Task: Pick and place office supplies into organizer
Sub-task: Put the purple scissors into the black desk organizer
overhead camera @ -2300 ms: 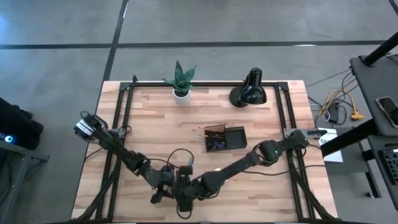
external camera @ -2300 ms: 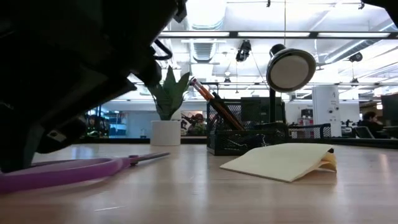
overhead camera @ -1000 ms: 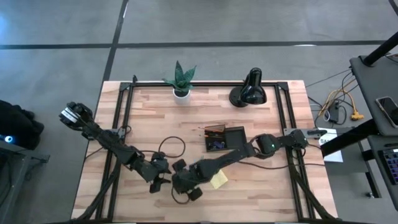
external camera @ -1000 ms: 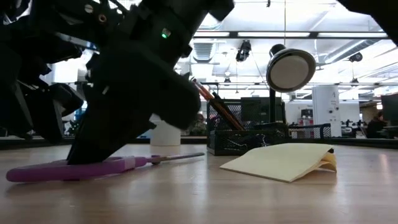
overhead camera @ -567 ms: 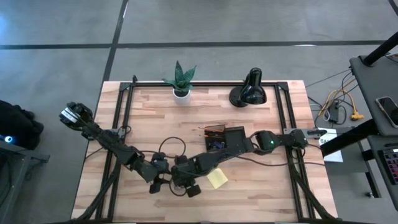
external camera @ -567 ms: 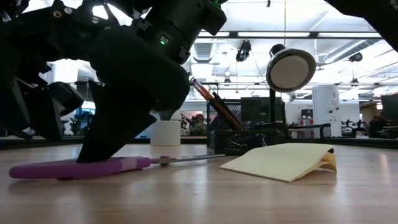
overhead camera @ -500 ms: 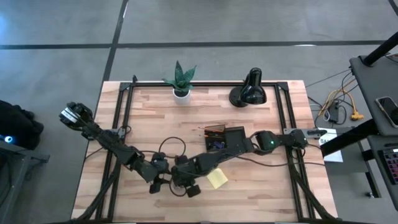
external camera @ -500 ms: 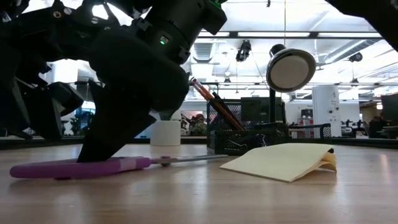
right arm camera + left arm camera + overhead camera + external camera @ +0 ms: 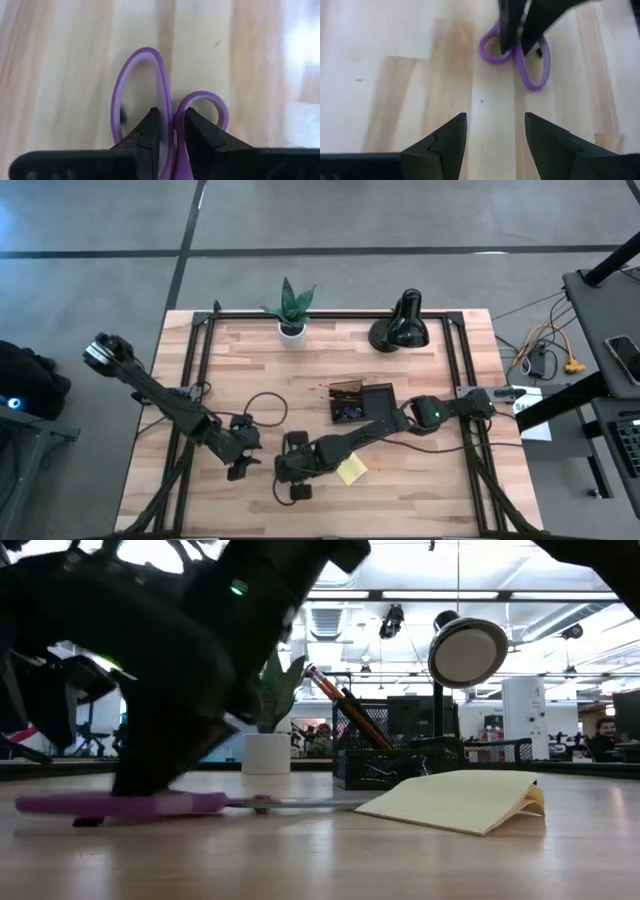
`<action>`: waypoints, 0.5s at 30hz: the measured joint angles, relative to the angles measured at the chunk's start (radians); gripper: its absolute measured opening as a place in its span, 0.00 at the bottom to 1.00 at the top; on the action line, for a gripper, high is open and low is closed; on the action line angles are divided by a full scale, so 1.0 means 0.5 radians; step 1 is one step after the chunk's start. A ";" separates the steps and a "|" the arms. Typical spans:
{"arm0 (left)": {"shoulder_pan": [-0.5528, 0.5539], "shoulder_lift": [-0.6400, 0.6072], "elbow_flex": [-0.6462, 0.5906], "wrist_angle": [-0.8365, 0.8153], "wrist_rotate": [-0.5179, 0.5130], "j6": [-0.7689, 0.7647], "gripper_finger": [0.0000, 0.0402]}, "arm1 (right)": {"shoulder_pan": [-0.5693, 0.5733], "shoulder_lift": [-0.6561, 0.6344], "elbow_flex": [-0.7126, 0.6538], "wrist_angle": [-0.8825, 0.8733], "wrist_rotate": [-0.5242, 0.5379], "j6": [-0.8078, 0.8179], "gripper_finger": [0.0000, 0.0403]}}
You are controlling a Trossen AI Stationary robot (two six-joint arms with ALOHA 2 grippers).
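Note:
The purple-handled scissors (image 9: 145,95) lie near the table's near edge, their blades (image 9: 300,804) pointing toward the yellow sticky pad (image 9: 350,470). My right gripper (image 9: 172,127) stands over the handles, shut on them. My left gripper (image 9: 495,132) is open, a little to the scissors' left (image 9: 516,55), touching nothing. The dark organizer (image 9: 362,402) stands at mid-table with orange pencils (image 9: 335,700) leaning in it. In the high view the right gripper (image 9: 295,472) hides the scissors. My right gripper pinches the scissors where the two handle loops meet (image 9: 173,114), one finger (image 9: 150,127) inside each loop. It comes from above, pointing down. The scissors stay level, at the table top (image 9: 130,805); whether they rest on it I cannot tell.
The sticky pad (image 9: 460,800) lies bent just right of the scissors' tip. The black desk lamp (image 9: 400,328) and potted plant (image 9: 290,310) stand by the far edge. Bare wood (image 9: 250,380) lies left of the organizer. A cable loop (image 9: 262,408) trails from the left arm.
My left gripper has drawn back from the scissors toward the table's left edge. My right gripper has stayed over the handles. The scissors have slid a little toward the sticky pad.

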 joint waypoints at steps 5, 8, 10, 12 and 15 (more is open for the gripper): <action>0.000 -0.277 -0.001 -0.189 -0.133 0.001 0.45 | 0.037 -0.090 0.159 0.023 0.427 0.261 0.14; 0.000 -0.424 -0.001 -0.260 -0.218 0.004 0.45 | 0.076 -0.164 0.284 0.031 0.741 0.387 0.14; 0.001 -0.508 -0.002 -0.309 -0.254 0.003 0.45 | 0.112 -0.181 0.364 -0.012 1.010 0.481 0.14; 0.000 -0.583 0.000 -0.376 -0.274 0.004 0.45 | 0.149 -0.190 0.418 -0.046 1.310 0.572 0.14; 0.000 -0.677 0.000 -0.394 -0.296 0.010 0.45 | 0.190 -0.261 0.410 -0.069 1.787 0.757 0.15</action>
